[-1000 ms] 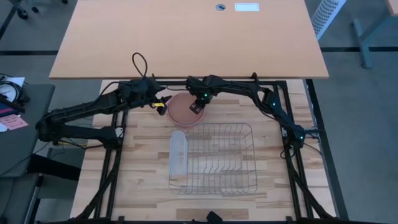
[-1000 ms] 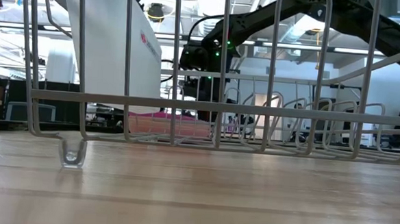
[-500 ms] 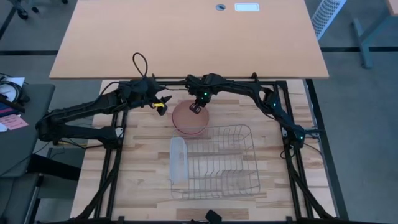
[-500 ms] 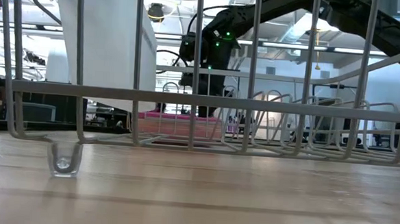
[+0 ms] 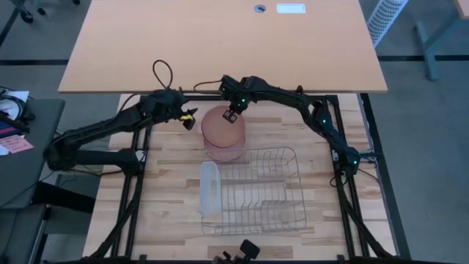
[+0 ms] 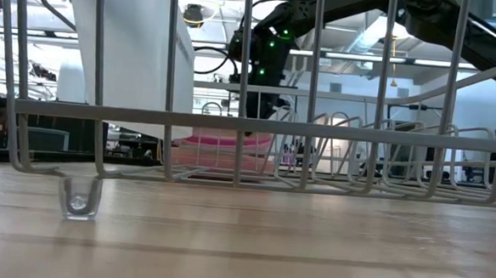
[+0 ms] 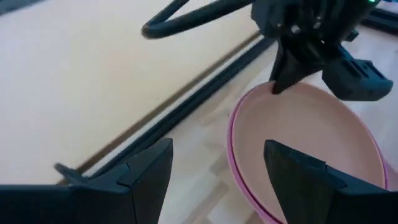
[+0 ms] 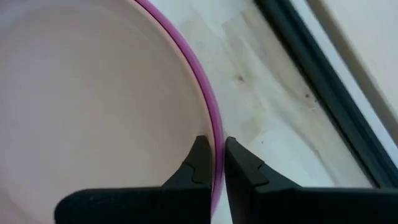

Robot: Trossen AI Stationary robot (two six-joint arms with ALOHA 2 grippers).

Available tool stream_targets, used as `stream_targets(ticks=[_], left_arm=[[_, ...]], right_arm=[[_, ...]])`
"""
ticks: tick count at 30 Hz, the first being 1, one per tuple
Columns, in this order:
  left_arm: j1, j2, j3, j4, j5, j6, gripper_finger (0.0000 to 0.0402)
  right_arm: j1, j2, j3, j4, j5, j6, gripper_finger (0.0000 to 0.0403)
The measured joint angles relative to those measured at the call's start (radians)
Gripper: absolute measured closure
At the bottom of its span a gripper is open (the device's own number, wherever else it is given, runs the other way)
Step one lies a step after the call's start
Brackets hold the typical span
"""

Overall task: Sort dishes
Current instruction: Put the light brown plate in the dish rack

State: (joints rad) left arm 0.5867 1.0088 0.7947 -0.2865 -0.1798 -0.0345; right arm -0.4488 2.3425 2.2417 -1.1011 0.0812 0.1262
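One plate was pinched at its far rim by the right gripper (image 8: 213, 163), whose fingers were closed on the thin edge: one finger lay inside on the pale pink plate (image 5: 222, 126), the other outside against its magenta pink rim. The rim was probably chosen because it offers the only lip that narrow fingers can grasp on a flat plate. In the low view the plate was seen hanging just below the gripper, seemingly lifted clear of the table (image 5: 168, 176), though contact at its near edge could not be excluded. The wire rack (image 5: 260, 187), with the white tray (image 5: 209, 185) at its side, stood beyond the plate from the gripper, close enough for a short carry into its slots; that was judged the likely purpose. The left gripper (image 7: 214, 171) was held beside the plate with its fingers spread wide and nothing between them, apparently waiting
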Motion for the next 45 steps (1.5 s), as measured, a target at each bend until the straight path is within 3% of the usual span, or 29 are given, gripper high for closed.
stream_targets(ticks=[10, 19, 26, 33, 45], left_arm=[[0.101, 0.002, -0.059, 0.022, 0.154, -0.023, 0.0155], [0.115, 0.044, -0.059, -0.018, 0.281, -0.092, 0.0155], [0.109, 0.218, -0.059, -0.02, 0.401, -0.105, 0.0155], [0.103, 0.386, -0.059, -0.001, 0.456, -0.131, 0.0155], [0.088, 0.588, -0.02, 0.041, 0.464, -0.15, 0.0155]], right_arm=[[-0.012, -0.001, 0.116, -0.088, -0.007, -0.053, 0.0386], [-0.051, -0.092, 0.106, -0.171, -0.061, -0.101, 0.0386], [-0.071, -0.17, 0.106, -0.196, -0.114, -0.129, 0.0387], [-0.068, -0.23, 0.106, -0.227, -0.117, -0.149, 0.0387], [-0.036, -0.232, 0.106, -0.207, -0.118, -0.161, 0.0387]])
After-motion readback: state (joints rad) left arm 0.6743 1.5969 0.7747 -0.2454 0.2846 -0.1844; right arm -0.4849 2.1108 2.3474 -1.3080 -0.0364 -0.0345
